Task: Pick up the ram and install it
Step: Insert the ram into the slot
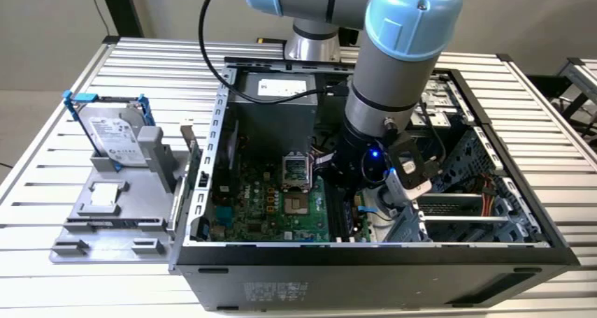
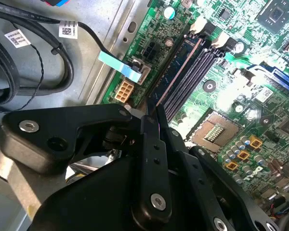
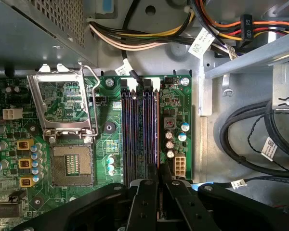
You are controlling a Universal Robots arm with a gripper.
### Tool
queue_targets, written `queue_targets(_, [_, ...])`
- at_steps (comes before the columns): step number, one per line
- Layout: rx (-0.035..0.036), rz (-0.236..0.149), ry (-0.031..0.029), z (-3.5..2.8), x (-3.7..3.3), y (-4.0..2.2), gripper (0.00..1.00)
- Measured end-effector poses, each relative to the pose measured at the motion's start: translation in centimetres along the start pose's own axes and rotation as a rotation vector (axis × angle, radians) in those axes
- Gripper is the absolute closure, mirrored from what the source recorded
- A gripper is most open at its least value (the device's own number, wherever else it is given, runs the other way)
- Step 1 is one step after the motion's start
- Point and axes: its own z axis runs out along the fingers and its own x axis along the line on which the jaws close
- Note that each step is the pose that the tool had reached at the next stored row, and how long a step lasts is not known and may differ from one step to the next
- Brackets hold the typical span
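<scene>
Seemingly ram (image 2: pixel 176 72) edgewise btwn jaws, in slot.

Exterior view: high, well back, angled down over the slatted table (image 1: pixel 84 283) into the open case (image 1: pixel 373 262), arm (image 1: pixel 392 73) in mid-frame. First wrist view: close above the motherboard (image 3: pixel 19 192), facing straight down, gripper (image 3: pixel 158 192) at its edge. Second wrist view: closer still, looking obliquely along the slots (image 2: pixel 188 77) past the gripper (image 2: pixel 156 130); both wrist views share slots (image 3: pixel 140 130) and socket (image 3: pixel 72 166).
</scene>
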Motion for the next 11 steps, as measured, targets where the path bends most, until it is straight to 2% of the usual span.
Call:
queue_targets(1, [-0.0001, 0.000, 0.0001, 0.01, 0.00, 0.00, 0.00])
queue_targets(4, [0.0001, 0.000, 0.0000, -0.02, 0.00, 0.00, 0.00])
queue_targets(11, [0.0002, 0.004, 0.0001, -3.13, -0.05, -0.01, 0.00])
